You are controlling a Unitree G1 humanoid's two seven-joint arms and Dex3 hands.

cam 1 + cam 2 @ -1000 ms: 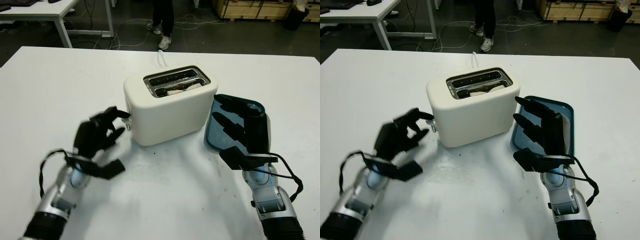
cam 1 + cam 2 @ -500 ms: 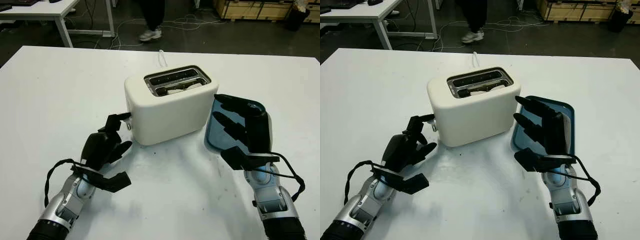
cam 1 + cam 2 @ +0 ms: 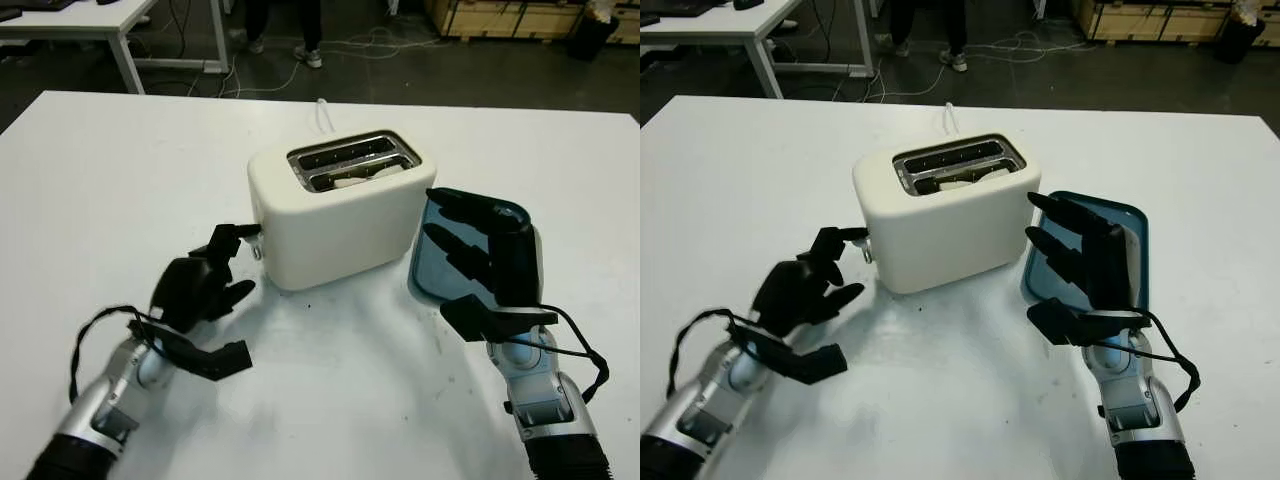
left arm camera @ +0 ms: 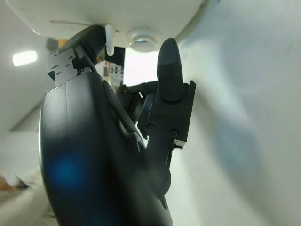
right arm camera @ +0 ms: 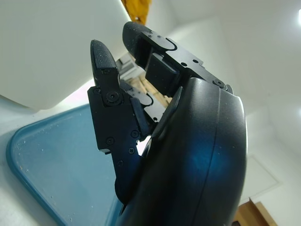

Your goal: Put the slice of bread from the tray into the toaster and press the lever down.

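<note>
Left fingers (image 3: 222, 243) at toaster lever (image 3: 251, 230)

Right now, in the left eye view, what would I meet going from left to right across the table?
The robot's black left hand, fingertip by the small lever → the cream two-slot toaster with a slice of bread in its slot → the black right hand, open, over the blue plastic tray.
</note>
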